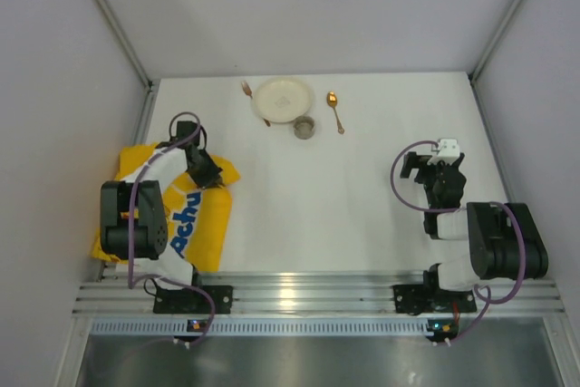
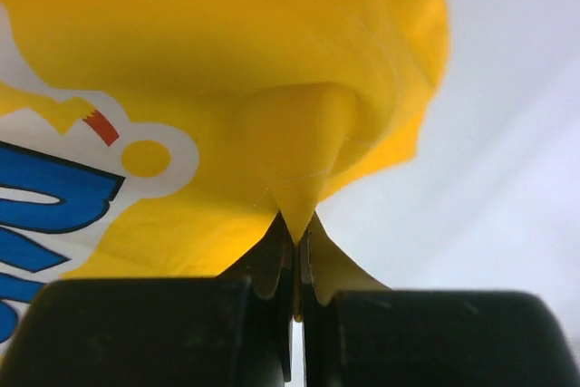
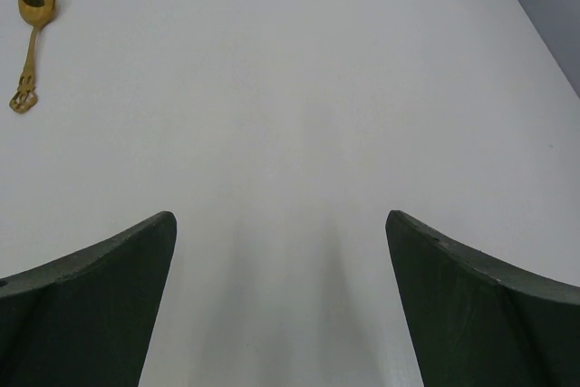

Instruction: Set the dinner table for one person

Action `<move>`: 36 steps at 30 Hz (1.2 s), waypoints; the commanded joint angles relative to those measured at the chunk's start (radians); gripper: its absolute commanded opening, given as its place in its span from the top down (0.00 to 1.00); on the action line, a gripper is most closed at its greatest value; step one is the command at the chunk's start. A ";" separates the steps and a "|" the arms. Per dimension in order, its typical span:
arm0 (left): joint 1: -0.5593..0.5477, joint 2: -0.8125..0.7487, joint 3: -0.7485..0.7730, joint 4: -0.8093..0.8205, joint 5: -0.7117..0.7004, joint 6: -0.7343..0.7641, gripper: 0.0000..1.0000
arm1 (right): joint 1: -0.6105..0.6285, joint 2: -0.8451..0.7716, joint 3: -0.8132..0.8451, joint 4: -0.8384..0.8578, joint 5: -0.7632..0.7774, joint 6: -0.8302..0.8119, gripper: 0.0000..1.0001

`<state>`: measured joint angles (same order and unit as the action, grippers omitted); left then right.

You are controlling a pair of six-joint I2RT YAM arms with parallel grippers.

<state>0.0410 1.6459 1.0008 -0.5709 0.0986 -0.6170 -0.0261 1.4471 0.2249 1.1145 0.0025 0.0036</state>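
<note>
- Firstly, the dinner table (image 1: pixel 362 188) is the white top that spreads from the rail carrying the arm bases out to the far wall, with grey panels along both sides.
- Left claw (image 2: pixel 296 235) – closed tight on a raised fold of the yellow placemat (image 1: pixel 207 224), the cloth pinched to a peak between the two fingers.
- That placemat lies crumpled at the table's near left corner, its blue lettering showing beside the left arm.
- Right claw (image 3: pixel 281 224) – wide open and holding nothing, hanging over bare table towards the right edge.
- A white plate (image 1: pixel 284 99) sits close to the far edge, about midway along it.
- A fork (image 1: pixel 246 90) lies just left of the plate.
- A gold spoon (image 1: pixel 334 111) lies to its right, bowl towards the far edge.
- A small metal cup (image 1: pixel 304 127) stands just beside the plate's near rim; whether they touch I cannot tell.
</note>
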 commanded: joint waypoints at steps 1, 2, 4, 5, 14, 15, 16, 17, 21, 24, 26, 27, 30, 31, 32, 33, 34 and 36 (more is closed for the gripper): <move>-0.097 -0.119 0.044 -0.004 0.087 -0.176 1.00 | 0.008 0.002 0.030 0.048 -0.006 0.004 0.00; -0.119 -0.127 0.047 0.015 0.098 -0.234 1.00 | 0.008 0.004 0.030 0.048 -0.007 0.006 0.00; -0.205 -0.132 0.077 0.017 0.086 -0.291 1.00 | 0.006 0.006 0.030 0.048 -0.006 0.004 0.00; -0.236 -0.126 0.091 0.028 0.085 -0.344 1.00 | 0.008 0.004 0.030 0.050 -0.006 0.004 0.00; -0.539 0.083 0.327 0.042 0.069 -0.513 1.00 | 0.008 0.004 0.031 0.045 0.017 0.006 0.00; -0.570 0.097 0.343 0.048 0.070 -0.527 1.00 | 0.008 0.002 0.031 0.047 0.017 0.006 0.00; -0.585 0.118 0.349 0.060 0.070 -0.542 1.00 | 0.009 0.001 0.036 0.035 0.013 0.004 0.00; -0.598 0.129 0.352 0.066 0.070 -0.572 1.00 | 0.009 -0.029 0.045 0.007 -0.043 -0.034 0.00; -0.665 0.178 0.386 0.078 0.062 -0.609 1.00 | 0.018 -0.163 0.180 -0.367 -0.144 -0.108 0.00; -0.699 0.228 0.409 0.089 0.064 -0.630 1.00 | 0.061 -0.272 0.263 -0.593 -0.125 -0.106 0.00; -0.714 0.253 0.423 0.098 0.073 -0.653 1.00 | 0.080 -0.354 0.263 -0.614 -0.116 -0.059 0.00; -0.730 0.264 0.438 0.101 0.079 -0.664 1.00 | 0.084 -0.381 0.264 -0.625 -0.111 -0.039 0.00; -0.753 0.325 0.475 0.123 0.096 -0.704 1.00 | 0.101 -0.458 0.280 -0.673 -0.104 0.042 0.00; -0.759 0.336 0.482 0.137 0.099 -0.711 1.00 | 0.115 -0.471 0.283 -0.705 -0.102 0.052 0.00; -0.762 0.348 0.493 0.150 0.101 -0.727 1.00 | 0.121 -0.493 0.289 -0.725 -0.101 0.050 0.00; -0.768 0.368 0.513 0.169 0.102 -0.734 1.00 | 0.126 -0.504 0.295 -0.746 -0.098 0.050 0.00; -0.770 0.377 0.522 0.216 0.119 -0.740 1.00 | 0.138 -0.514 0.307 -0.792 -0.096 0.049 0.00; -0.771 0.403 0.562 0.235 0.136 -0.751 0.94 | 0.150 -0.550 0.315 -0.850 -0.085 0.055 0.00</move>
<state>-0.7231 2.0300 1.4876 -0.4225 0.1917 -1.2137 0.0990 0.9428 0.4866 0.3954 -0.0895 0.0280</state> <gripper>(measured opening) 0.047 0.996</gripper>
